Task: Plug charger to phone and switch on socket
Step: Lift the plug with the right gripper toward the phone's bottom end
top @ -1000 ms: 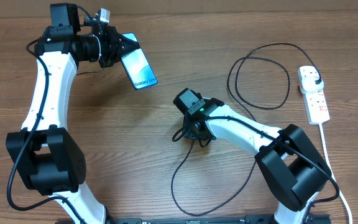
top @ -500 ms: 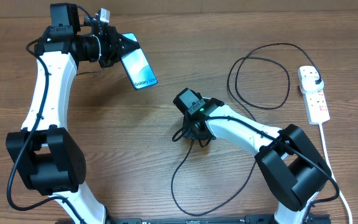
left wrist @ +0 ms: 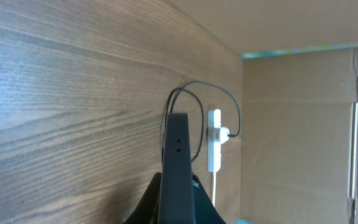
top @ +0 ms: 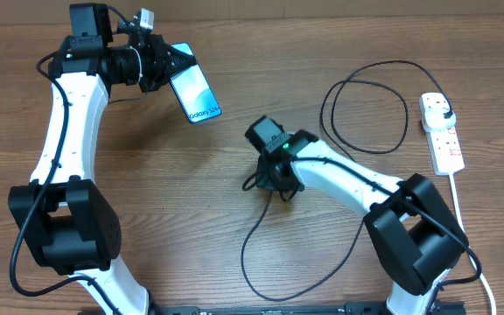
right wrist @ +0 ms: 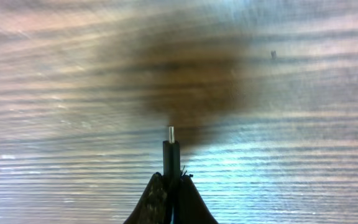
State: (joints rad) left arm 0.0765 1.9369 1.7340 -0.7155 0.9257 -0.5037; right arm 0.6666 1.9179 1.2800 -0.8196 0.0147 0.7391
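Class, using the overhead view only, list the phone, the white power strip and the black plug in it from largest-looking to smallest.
1. The phone and the power strip: about alike. The strip looks longer, the phone wider, and the phone seems lifted nearer the camera, so unranked.
2. The black plug: clearly smallest.

Lab test bench: wooden table (top: 191,201) (cardboard walls (left wrist: 291,124))

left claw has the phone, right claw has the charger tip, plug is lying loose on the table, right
Not the plug: the overhead view shows it seated in the power strip. The left claw does hold the phone, the right claw the charger tip.
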